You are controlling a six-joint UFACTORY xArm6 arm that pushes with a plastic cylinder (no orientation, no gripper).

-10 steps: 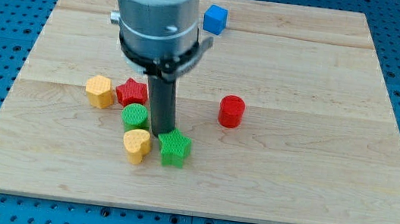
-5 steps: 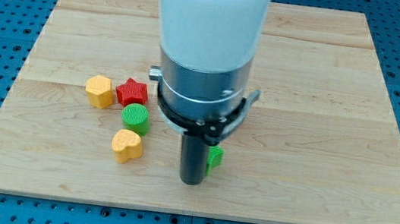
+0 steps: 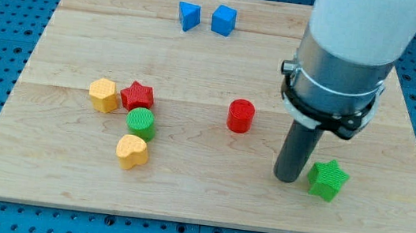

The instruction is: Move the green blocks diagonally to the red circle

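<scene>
The green star block (image 3: 328, 180) lies at the view's lower right of the wooden board (image 3: 386, 91). My tip (image 3: 289, 177) rests just to its left, close to or touching it. The red circle block (image 3: 241, 116) stands near the middle, up and left of my tip. A green round block (image 3: 141, 123) sits at the left, between a red star (image 3: 137, 95) above and a yellow heart (image 3: 131, 152) below.
A yellow hexagon-like block (image 3: 103, 94) lies left of the red star. A blue triangle block (image 3: 188, 15) and a blue cube (image 3: 223, 20) sit near the view's top edge. The arm's wide body covers part of the board's upper right.
My tip has swept from the left cluster to the right along the board's lower part, pushing the green star far right. The yellow heart shifted slightly left. The other blocks stayed.
</scene>
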